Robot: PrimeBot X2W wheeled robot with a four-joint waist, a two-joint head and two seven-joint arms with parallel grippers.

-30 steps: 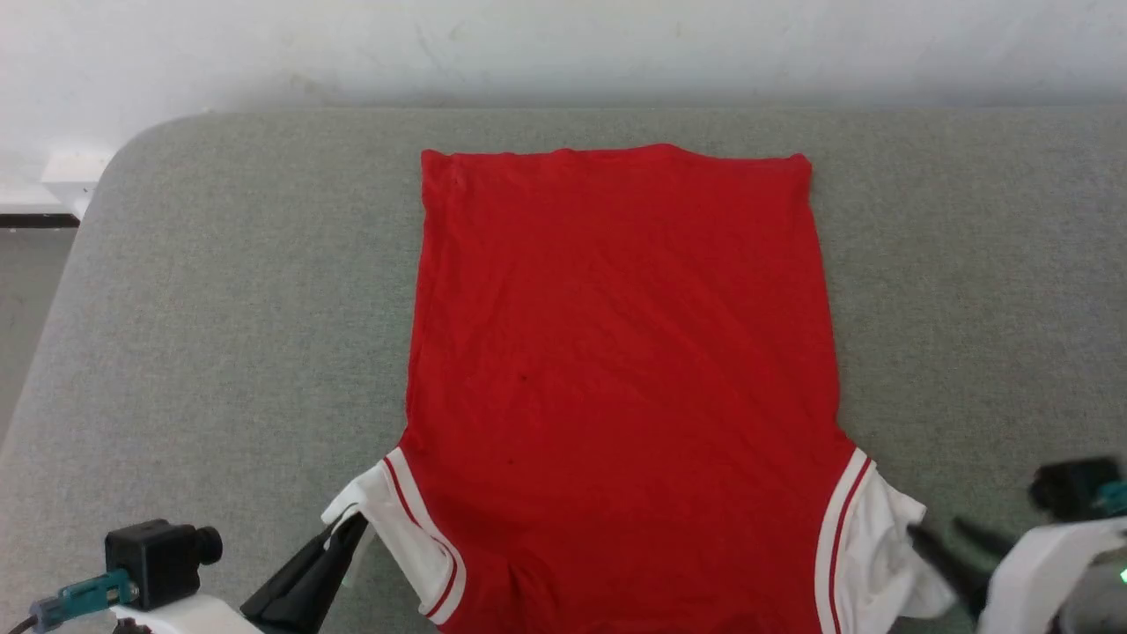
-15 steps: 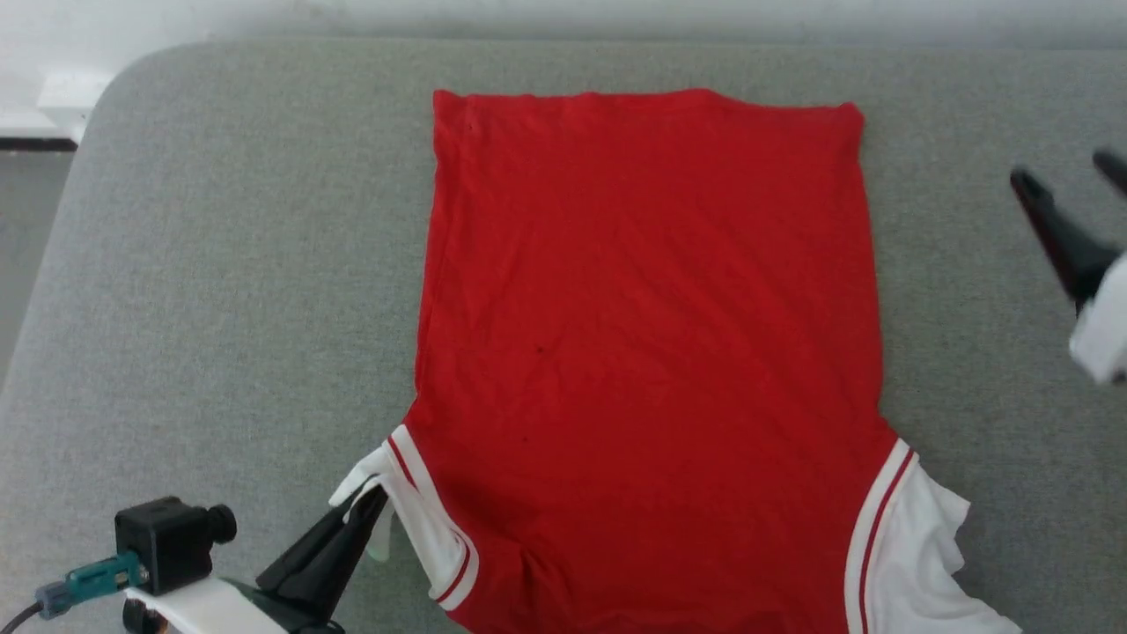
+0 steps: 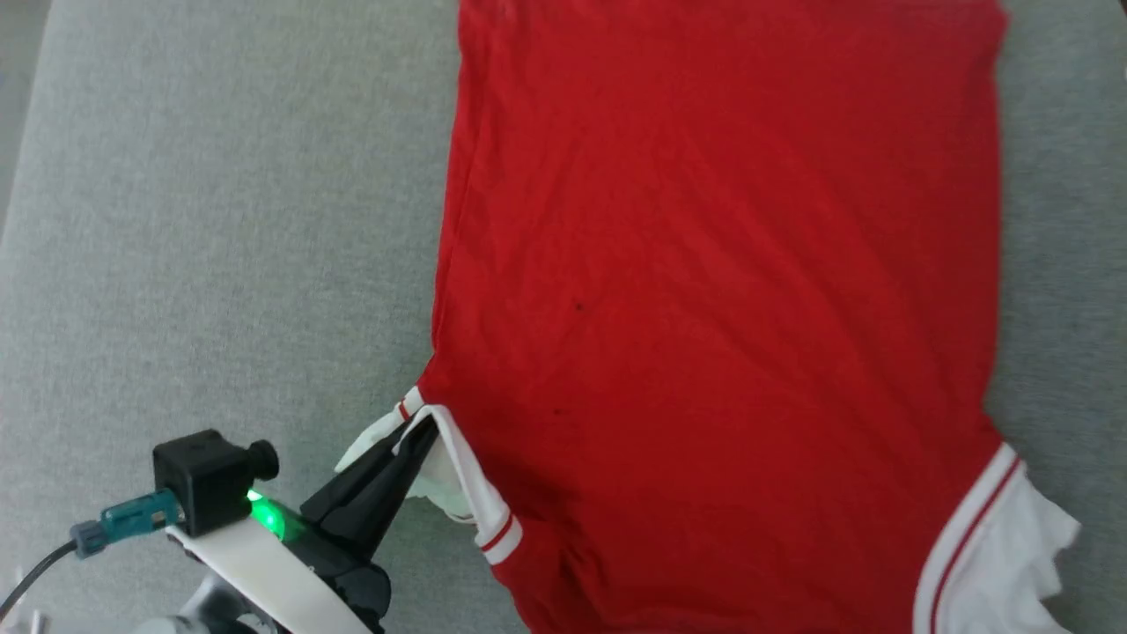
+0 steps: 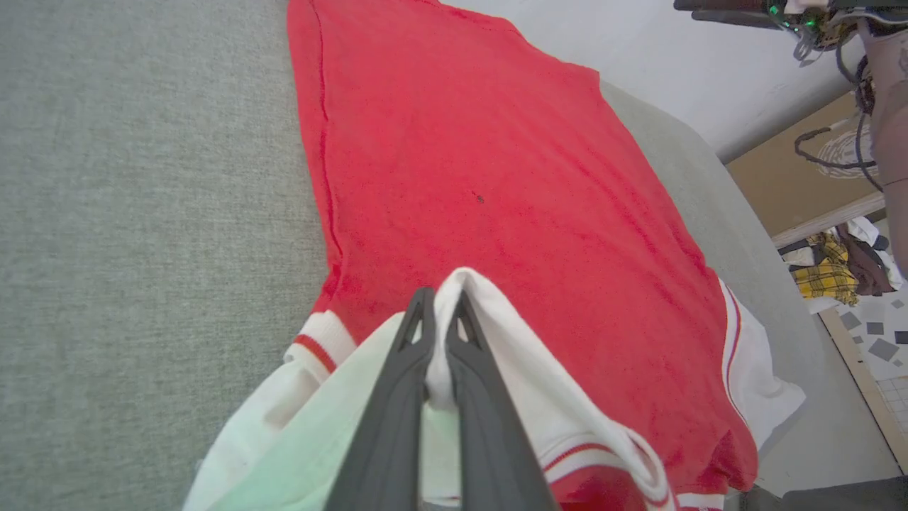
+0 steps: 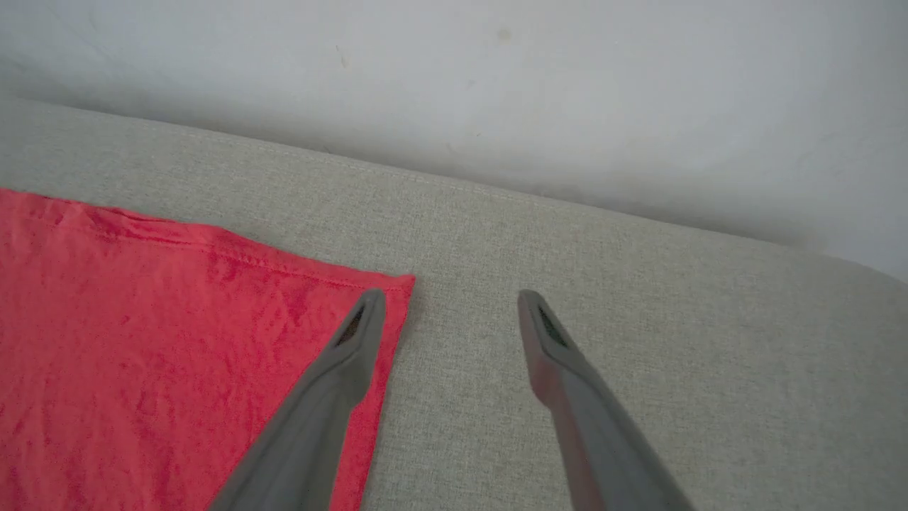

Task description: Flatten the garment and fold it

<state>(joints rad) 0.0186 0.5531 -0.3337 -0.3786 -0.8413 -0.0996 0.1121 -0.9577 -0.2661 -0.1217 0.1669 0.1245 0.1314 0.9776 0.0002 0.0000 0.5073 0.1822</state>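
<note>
Left gripper (image 3: 421,433): jaws pinched together on a fold of the white left sleeve (image 4: 525,383). In the left wrist view the cloth is bunched up between and around the fingers, so the grip looks solid.

Right gripper (image 5: 450,305): jaws spread wide with nothing between them. It is at the far hem corner (image 5: 401,284); one finger is over the red edge, the other over bare grey cushion (image 5: 638,284). Can't tell whether the tips touch the cloth.

Garment (image 3: 722,308): lies on the cushion with its plain red side up, hem away from the robot, sleeves at the near end.

Done, by my read:
- body is spread out, side seams roughly straight
- only light wrinkles across the red panel

Not done:
- left sleeve is crumpled and lifted in the grip, not laid flat
- right sleeve (image 3: 1012,546) is rumpled at the near right, lying free
- no fold anywhere yet: single flat layer, full length showing

Estimate: late in flattening, folding not started. The pose, one corner held and the other jaws open at the diagonal hem, suggests a final stretch or the setup for a first fold. Can't say which.
</note>
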